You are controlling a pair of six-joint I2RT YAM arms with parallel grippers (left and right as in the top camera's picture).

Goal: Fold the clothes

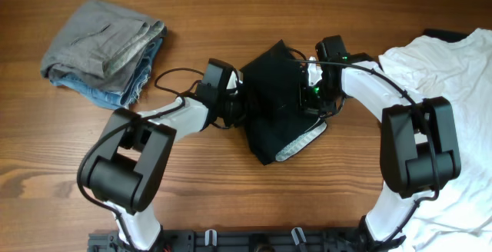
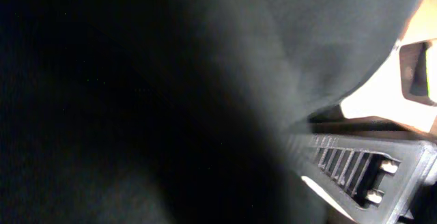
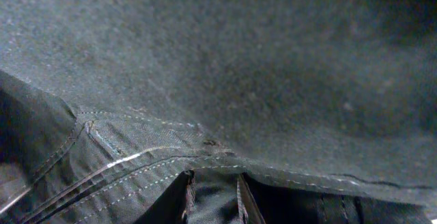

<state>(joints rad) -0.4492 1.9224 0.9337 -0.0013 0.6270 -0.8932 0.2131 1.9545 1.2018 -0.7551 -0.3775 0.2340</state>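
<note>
We note a brown wooden table (image 1: pixel 231 6), its grain running left to right. Far left: a folded grey garment (image 1: pixel 92 41) lies on top of frayed blue denim (image 1: pixel 134 79), which shows along the pile's near and right sides. Centre: a bunched black garment (image 1: pixel 269 106), with a pale waistband (image 1: pixel 304 140) showing at its near right edge. Right: a white T-shirt (image 1: pixel 453 83) lies loosely spread and runs off the right edge. We see bare wood between the pile and the black garment.

Brown wooden table (image 1: pixel 254 6) with visible grain, evenly lit.
</note>
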